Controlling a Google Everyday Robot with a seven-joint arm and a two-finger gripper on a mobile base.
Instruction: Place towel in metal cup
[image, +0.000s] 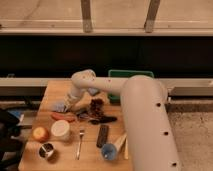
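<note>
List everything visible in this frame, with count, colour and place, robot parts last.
table: one, light wood, centre-left
towel: one, pale blue-grey, table's left side
metal cup: one, silver, front-left corner
tub: one, white, behind the metal cup
round fruit: one, orange, left of the tub
fork: one, silver, right of the tub
black bar: one, black, right of the fork
blue cup: one, blue, front edge
bin: one, green, table's back right corner
arm: one, white, reaching in from the right
gripper: one, shut, down at the towel
</note>
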